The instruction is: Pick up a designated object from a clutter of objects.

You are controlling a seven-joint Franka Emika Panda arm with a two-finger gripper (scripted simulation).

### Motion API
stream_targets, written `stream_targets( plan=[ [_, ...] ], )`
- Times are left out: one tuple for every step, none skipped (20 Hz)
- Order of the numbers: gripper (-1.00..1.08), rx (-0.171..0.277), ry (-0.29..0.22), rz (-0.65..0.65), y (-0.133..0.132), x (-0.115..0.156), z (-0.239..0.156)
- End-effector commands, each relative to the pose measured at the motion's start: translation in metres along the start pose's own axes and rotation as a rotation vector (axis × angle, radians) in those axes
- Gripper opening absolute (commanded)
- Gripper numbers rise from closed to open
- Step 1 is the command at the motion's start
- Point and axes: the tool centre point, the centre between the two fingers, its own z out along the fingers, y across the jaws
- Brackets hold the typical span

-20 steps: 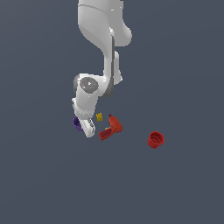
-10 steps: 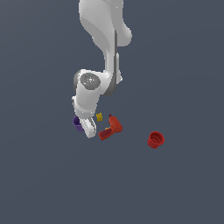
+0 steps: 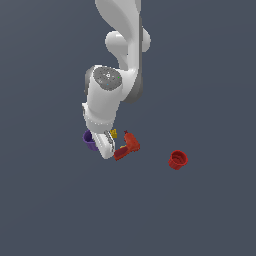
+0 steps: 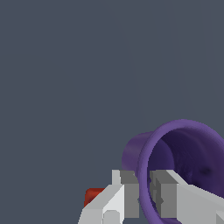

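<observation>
- Against the exterior view a second back, the white arm has risen a little; the gripper (image 3: pixel 102 145) was already down among the clutter then.
- The small purple cup with the open top (image 4: pixel 181 168) is just above the grey counter (image 3: pixel 200 215) at the exterior view's left edge of the clutter, partly hidden behind the gripper there.
- In the wrist view the gripper (image 4: pixel 144 197) has one pad on the outside of the cup's wall and one on the inside, straddling the rim. The pads look close against it, so I judge the wall pinched.
- Only the purple cup seems to have shifted since the earlier pictures, so the cup is probably already being lifted; a further straight rise looks like the next step.
- The red drill-shaped toy (image 3: pixel 126 146) lies just beside the gripper on the exterior view's right, and the tiny yellow block (image 3: pixel 114 133) is near, behind it. A sideways drift that way could knock them.
- The red round cup (image 3: pixel 177 159) stands well apart, further to the exterior view's right.
- The counter runs bare on the exterior view's left and above the cup nothing shows but the arm, so upward room is free.
</observation>
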Motion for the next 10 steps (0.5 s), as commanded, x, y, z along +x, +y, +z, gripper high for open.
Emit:
stream_targets(
  plan=[
    [-1.0, 0.001, -0.001, 0.0, -0.012, 0.005, -0.024],
    [-1.0, 0.001, -0.001, 0.0, -0.016, 0.006, -0.033],
    [-1.0, 0.002, -0.001, 0.0, -0.021, 0.008, -0.042],
    [-1.0, 0.002, -0.001, 0.0, -0.025, 0.01, -0.051],
    [-1.0, 0.002, -0.001, 0.0, -0.03, 0.012, -0.06],
    [-1.0, 0.002, -0.001, 0.0, -0.035, 0.014, -0.069],
    [-1.0, 0.002, -0.002, 0.0, -0.04, 0.016, -0.078],
    [-1.0, 0.002, -0.002, 0.0, -0.044, 0.018, -0.087],
    [-1.0, 0.002, -0.002, 0.0, -0.048, 0.019, -0.095],
    [-1.0, 0.002, -0.002, 0.0, -0.053, 0.021, -0.103]
  ],
)
